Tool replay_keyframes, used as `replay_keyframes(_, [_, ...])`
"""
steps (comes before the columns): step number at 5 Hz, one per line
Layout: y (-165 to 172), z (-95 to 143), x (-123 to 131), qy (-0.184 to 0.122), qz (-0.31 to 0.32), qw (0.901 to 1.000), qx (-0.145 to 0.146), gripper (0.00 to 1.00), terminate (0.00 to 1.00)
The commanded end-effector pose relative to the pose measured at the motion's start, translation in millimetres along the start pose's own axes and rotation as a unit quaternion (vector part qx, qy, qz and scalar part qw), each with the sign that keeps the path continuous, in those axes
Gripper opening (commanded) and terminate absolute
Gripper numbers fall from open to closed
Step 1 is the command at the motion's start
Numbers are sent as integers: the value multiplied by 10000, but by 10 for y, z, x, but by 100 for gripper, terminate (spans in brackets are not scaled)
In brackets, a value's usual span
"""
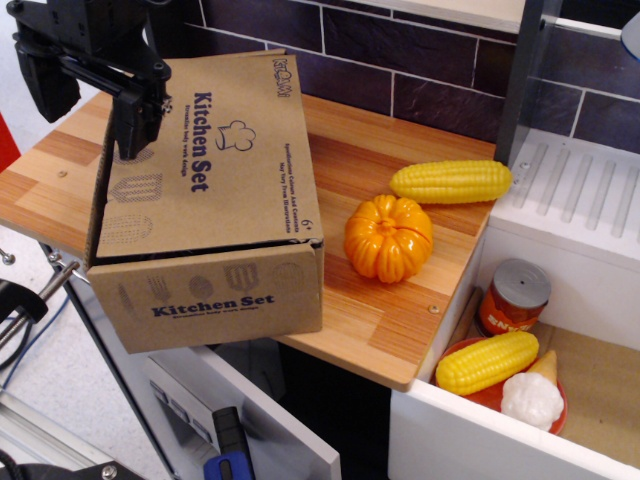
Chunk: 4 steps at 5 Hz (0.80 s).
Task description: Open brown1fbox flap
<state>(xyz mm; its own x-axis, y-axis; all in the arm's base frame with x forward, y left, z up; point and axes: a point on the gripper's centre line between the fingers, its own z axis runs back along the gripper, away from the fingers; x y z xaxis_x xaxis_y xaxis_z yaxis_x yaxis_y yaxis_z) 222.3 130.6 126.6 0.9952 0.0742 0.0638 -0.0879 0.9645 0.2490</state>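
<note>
The brown1fbox (225, 300) stands on the wooden counter at the left, its narrow front wall printed "Kitchen Set" hanging over the counter's front edge. The flap (215, 165), printed "Kitchen Set" with a chef-hat logo, lies over the box top. It is slightly raised, with a thin dark gap along the front wall. My black gripper (90, 105) is at the box's far left corner, open and holding nothing. One finger (135, 115) is over the flap's left edge. The other finger (45, 85) is outside the box to the left.
An orange toy pumpkin (388, 238) and a yellow corn cob (450, 182) lie on the counter (400, 320) right of the box. A sink at the right holds a can (513, 295) and a red plate (462, 352) with corn and other toy food. A white rack (580, 190) is behind it.
</note>
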Motion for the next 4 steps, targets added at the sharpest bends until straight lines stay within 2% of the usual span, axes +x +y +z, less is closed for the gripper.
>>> replay_keyframes(1, [0, 0, 0, 0, 0, 10000, 0, 100, 0])
replay_keyframes(2, [-44, 23, 16, -132, 629, 9979, -115, 100, 0])
replay_keyframes(4, [-26, -141, -26, -272, 1477, 9869, -598, 100, 0])
